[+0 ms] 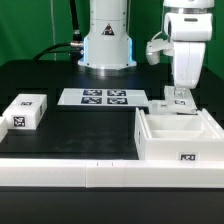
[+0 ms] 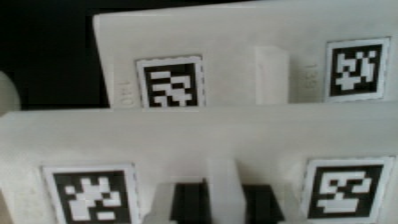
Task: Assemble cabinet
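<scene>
The cabinet (image 1: 180, 135), a large open white box with inner walls and a tag on its front, stands at the exterior view's right. My gripper (image 1: 178, 97) hangs just behind its rear wall, on a small white tagged panel (image 1: 180, 101). In the wrist view the dark fingertips (image 2: 185, 205) stand close together with a white strip of that panel (image 2: 107, 140) between them, a tag on either side. My gripper (image 2: 222, 205) looks shut on it. A second white tagged part (image 2: 231, 55) lies beyond. Whether the panel rests on the table is hidden.
A small white tagged block (image 1: 25, 110) lies at the exterior view's left. The marker board (image 1: 105, 97) lies flat at the middle back, before the arm's base (image 1: 106, 45). A low white rail (image 1: 70, 172) runs along the front edge.
</scene>
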Tool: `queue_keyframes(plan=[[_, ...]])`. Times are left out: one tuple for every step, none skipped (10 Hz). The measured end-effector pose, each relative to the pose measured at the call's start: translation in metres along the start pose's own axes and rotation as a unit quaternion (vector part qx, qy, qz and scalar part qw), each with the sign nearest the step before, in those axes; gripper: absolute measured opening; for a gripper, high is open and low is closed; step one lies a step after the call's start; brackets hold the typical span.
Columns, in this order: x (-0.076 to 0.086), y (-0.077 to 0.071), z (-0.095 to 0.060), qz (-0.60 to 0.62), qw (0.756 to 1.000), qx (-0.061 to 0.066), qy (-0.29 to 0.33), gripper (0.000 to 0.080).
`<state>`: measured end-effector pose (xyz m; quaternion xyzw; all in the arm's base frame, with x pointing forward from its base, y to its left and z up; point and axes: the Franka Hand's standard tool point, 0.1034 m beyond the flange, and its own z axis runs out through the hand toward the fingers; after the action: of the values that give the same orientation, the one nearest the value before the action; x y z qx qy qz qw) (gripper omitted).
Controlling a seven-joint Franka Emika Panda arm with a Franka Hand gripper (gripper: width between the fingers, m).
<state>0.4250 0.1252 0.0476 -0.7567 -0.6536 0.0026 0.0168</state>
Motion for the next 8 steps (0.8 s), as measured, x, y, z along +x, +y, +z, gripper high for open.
queue_keyframes(plan=[[0.0, 0.0, 0.0, 0.0, 1.0, 0.0, 0.0, 0.007], [0.001, 0.011, -0.006, -0.013, 1.0, -0.009, 0.003, 0.007], [0.0, 0.017, -0.008, -0.021, 1.0, -0.013, 0.004, 0.007], [-0.002, 0.022, -0.01, -0.028, 0.999, -0.016, 0.005, 0.007], [-0.002, 0.021, -0.009, -0.027, 1.0, -0.015, 0.005, 0.007], [-0.002, 0.02, -0.009, -0.026, 1.0, -0.015, 0.005, 0.007], [-0.002, 0.02, -0.009, -0.026, 1.0, -0.015, 0.005, 0.007], [-0.002, 0.021, -0.008, -0.027, 1.0, -0.014, 0.006, 0.007]])
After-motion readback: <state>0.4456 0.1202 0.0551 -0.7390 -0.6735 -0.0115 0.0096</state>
